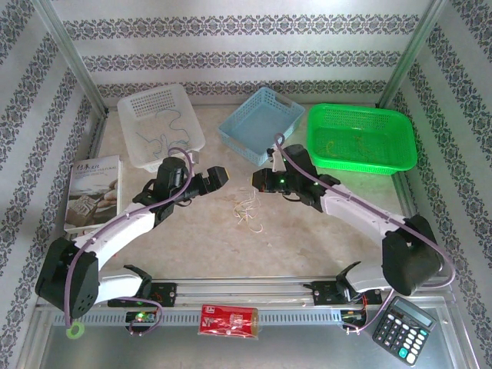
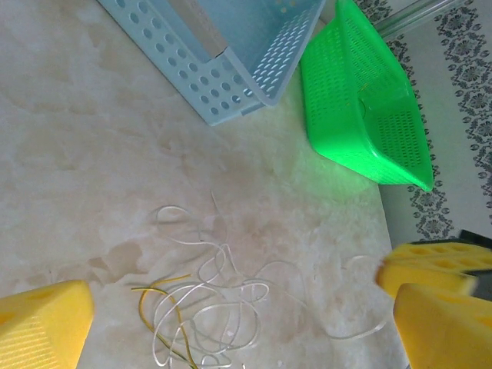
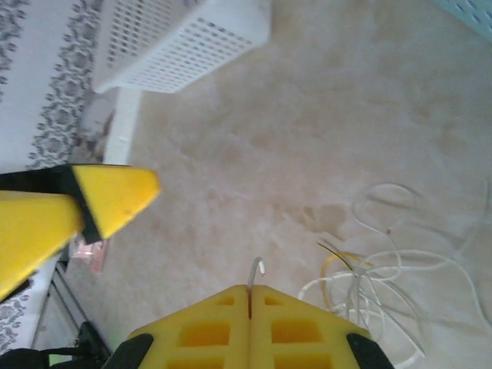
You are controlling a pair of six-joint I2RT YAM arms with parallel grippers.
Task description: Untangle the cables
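The cables point(image 1: 246, 209) lie as a small tangle of thin white wires with one yellow-green wire on the table, between my two grippers. In the left wrist view the cables point(image 2: 215, 307) lie below my left gripper point(image 2: 242, 307), which stands open above them with its yellow fingers point(image 2: 42, 327) wide apart. My right gripper point(image 3: 250, 288) is shut on the end of one white wire point(image 3: 257, 269), whose tip pokes out between the fingers. The rest of the tangle point(image 3: 384, 284) lies below it. The left gripper point(image 1: 219, 175) and the right gripper point(image 1: 257, 181) face each other closely.
At the back stand a white basket point(image 1: 134, 108) with thin dark wires in it, a blue basket point(image 1: 261, 123) and a green basket point(image 1: 360, 138). A book point(image 1: 94, 192) lies at the left. A calculator point(image 1: 403, 327) and a red packet point(image 1: 228, 319) sit near the front rail.
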